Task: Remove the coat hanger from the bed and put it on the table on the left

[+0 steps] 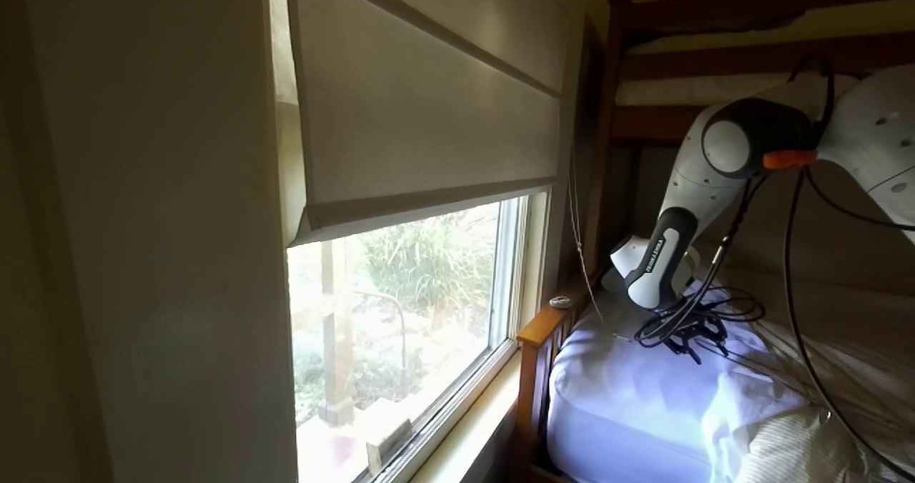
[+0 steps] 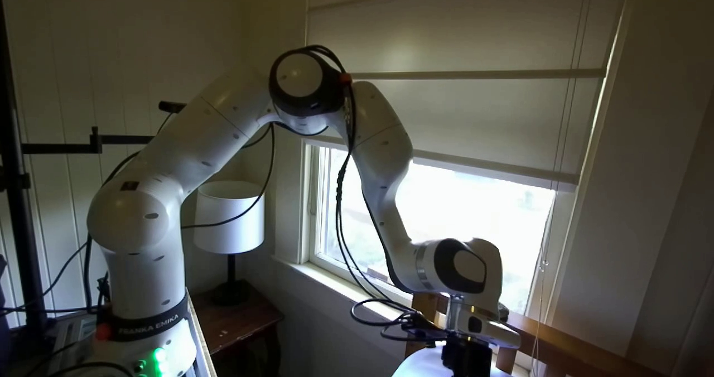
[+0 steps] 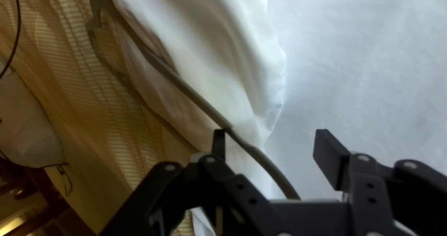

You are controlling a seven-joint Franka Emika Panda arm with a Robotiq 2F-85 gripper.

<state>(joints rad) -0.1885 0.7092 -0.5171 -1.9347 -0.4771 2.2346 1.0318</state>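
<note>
A grey coat hanger (image 3: pixel 195 98) lies on the bed in the wrist view, across rumpled white bedding and a striped yellowish cover. Its long bar runs from the upper left down between my fingers; its lower end is hidden behind the gripper. My gripper (image 3: pixel 270 138) is open with the bar between its fingers, nearer the left one; I cannot tell if they touch. The gripper (image 1: pixel 711 354) is low over the bed (image 1: pixel 622 390) in an exterior view. A dark-wood table (image 2: pixel 240 324) stands beside the robot base in an exterior view.
A white-shaded lamp (image 2: pixel 230 218) stands on the table. The bed's wooden end post (image 1: pixel 541 326) and rail lie close to the gripper. A window (image 2: pixel 468 215) with a blind and hanging cord is behind the arm. Loose black cables (image 1: pixel 679 319) loop around the wrist.
</note>
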